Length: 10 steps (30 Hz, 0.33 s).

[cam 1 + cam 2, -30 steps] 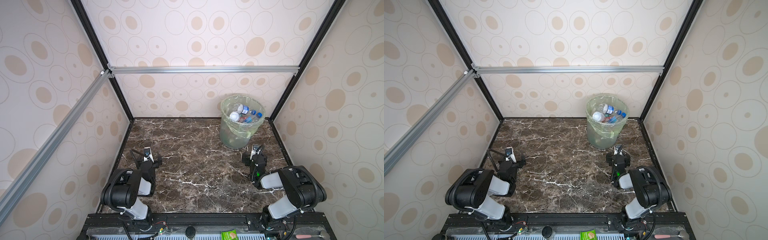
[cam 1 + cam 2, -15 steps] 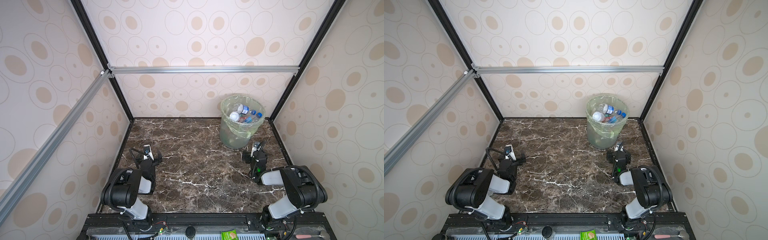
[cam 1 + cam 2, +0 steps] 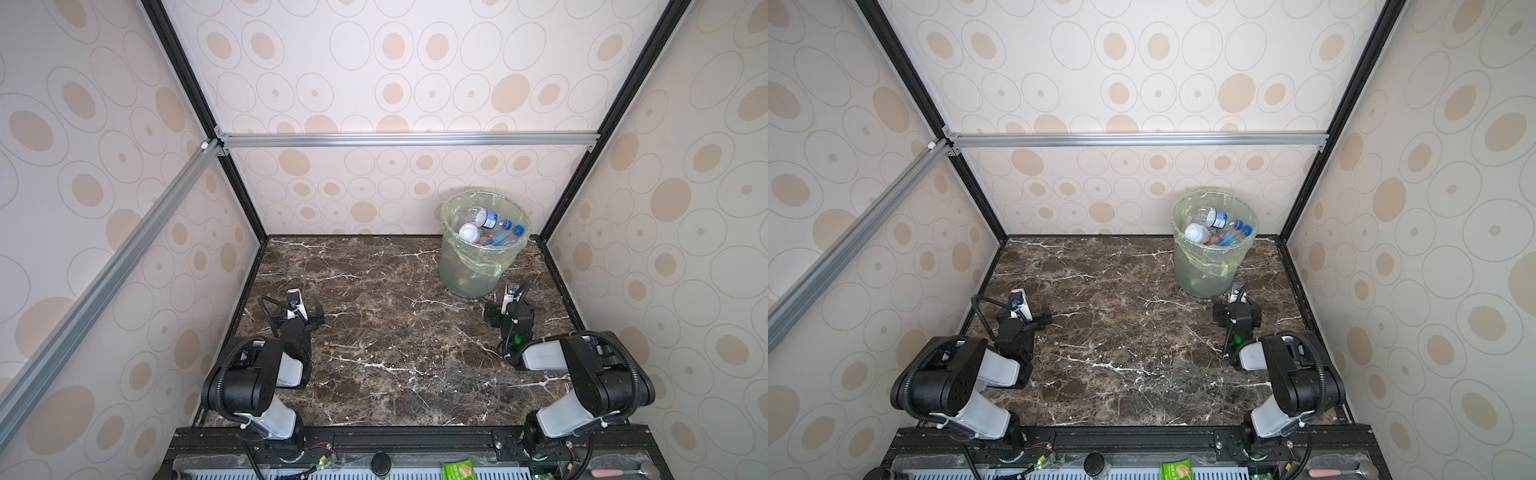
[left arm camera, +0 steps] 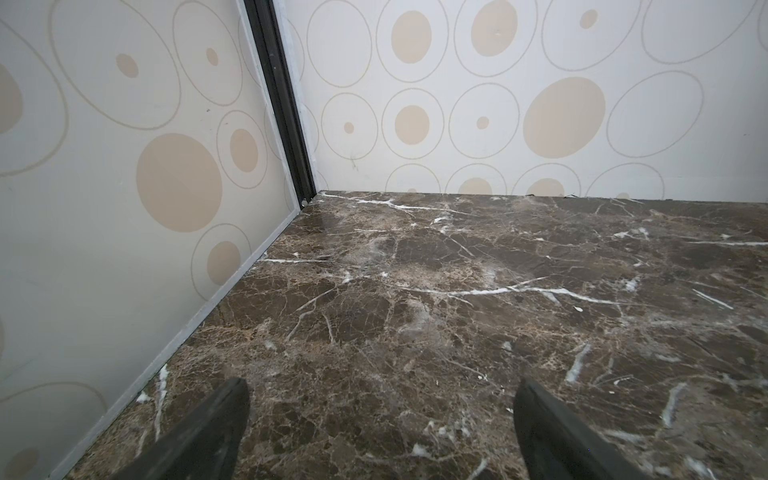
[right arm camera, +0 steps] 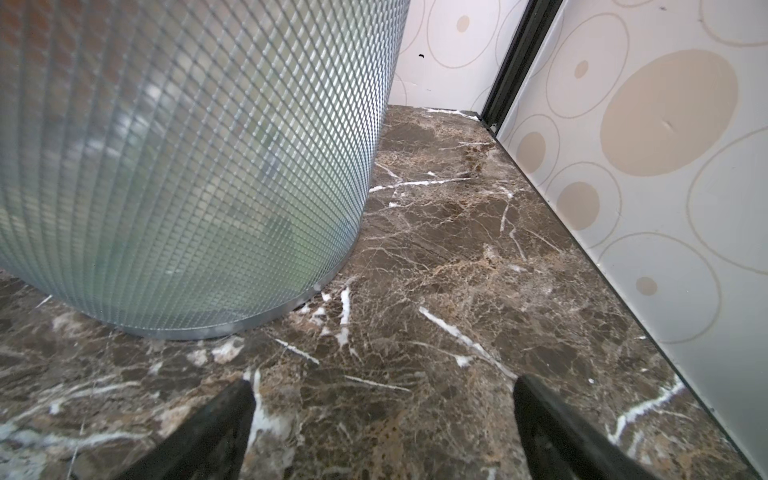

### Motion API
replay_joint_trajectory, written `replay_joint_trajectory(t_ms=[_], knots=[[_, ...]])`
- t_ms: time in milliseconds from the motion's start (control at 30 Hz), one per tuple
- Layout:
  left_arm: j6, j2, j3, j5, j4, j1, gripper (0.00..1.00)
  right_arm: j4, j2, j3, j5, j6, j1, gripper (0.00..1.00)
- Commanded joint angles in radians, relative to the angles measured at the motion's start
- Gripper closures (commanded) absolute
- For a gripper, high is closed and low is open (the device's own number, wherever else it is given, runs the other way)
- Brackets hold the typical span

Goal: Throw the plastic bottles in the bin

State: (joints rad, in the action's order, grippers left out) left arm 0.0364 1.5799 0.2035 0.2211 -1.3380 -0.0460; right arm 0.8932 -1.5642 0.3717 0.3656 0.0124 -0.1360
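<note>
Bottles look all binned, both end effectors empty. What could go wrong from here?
1. The open right end effector sits low and close to the base of the bin. A forward move might nudge or tip it.
2. The plastic bottles look piled high, so a bump may spill one onto the marble tabletop.
3. The green liner drapes loosely down the near side and could snag a finger.
</note>
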Motion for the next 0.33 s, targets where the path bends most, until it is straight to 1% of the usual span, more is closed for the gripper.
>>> replay_joint_trajectory(t_ms=[0,300], knots=[[-0.001,0.006,0.025,-0.003,-0.018,-0.001,0.01,-0.015,0.018,0.021,-0.018,-0.009,0.012,0.00],[-0.007,0.000,0.011,0.000,-0.041,-0.003,0.01,-0.025,0.018,0.024,-0.034,-0.012,0.019,0.00]])
